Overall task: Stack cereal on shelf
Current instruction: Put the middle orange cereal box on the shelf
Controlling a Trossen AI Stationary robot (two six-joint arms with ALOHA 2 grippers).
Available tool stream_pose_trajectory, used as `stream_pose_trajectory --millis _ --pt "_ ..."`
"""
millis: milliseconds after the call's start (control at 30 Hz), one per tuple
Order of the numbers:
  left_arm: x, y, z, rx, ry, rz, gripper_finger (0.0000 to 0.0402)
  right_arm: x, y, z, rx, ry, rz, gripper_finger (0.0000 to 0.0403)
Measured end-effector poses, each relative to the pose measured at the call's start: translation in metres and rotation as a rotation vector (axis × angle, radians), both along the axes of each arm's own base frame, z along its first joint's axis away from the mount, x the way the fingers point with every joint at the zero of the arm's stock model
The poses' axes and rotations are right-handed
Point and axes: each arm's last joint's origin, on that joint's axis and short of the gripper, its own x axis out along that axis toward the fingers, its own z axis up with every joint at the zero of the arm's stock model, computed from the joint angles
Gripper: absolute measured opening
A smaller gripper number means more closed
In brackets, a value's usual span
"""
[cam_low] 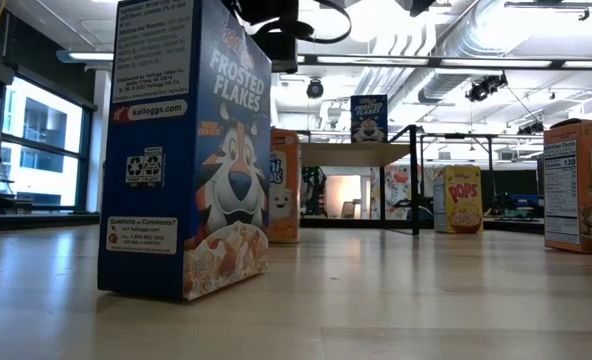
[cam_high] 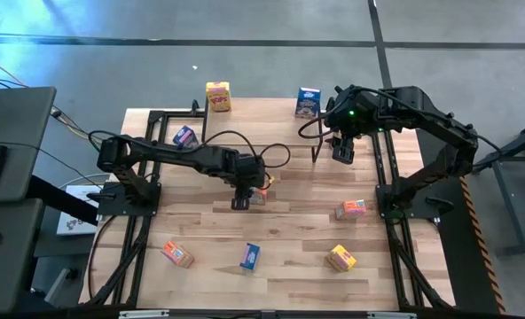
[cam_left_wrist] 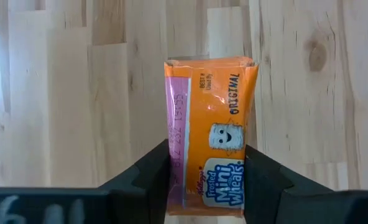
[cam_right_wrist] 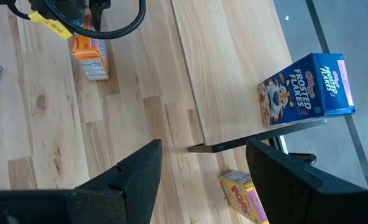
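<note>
Left gripper (cam_high: pixel 242 197) clamped on an orange Frosted Mini-Wheats box (cam_left_wrist: pixel 212 134) at table centre, fingers pressing both broad sides, presumably for a lift toward the shelf (cam_high: pixel 245 133) at 12 o'clock. Right gripper (cam_right_wrist: pixel 199 165) part open and empty above the shelf's 3 o'clock end, near the blue Frosted Flakes box (cam_right_wrist: pixel 305 87) already up there, seemingly waiting clear.

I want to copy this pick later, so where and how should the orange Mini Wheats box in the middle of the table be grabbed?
Grip the orange Mini Wheats box across its two broad sides, coming straight down from above. It stands upright on the table, leaving those sides exposed; the left end effector already straddles them.
</note>
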Motion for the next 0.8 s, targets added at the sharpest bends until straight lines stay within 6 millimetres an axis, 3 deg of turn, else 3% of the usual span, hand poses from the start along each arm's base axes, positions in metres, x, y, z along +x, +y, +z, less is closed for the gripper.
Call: stream_pose_trajectory --millis 167,300,567,800 --pt "-0.001 0.0 0.004 0.0 -0.009 0.0 0.0138 0.0 0.0 0.0 0.0 0.0 0.0 0.0225" --pt "0.0 0.001 0.019 0.001 -0.011 0.003 0.0138 0.0 0.0 0.0 0.0 0.0 0.0 0.0225" --pt "0.006 0.008 0.079 0.04 -0.098 -0.044 0.0138 0.0 0.0 0.0 0.004 -0.002 -0.007 0.0225" --pt "0.001 0.05 0.135 0.158 -0.208 0.006 0.0138 0.001 -0.001 0.001 -0.002 -0.018 -0.022 0.0225"
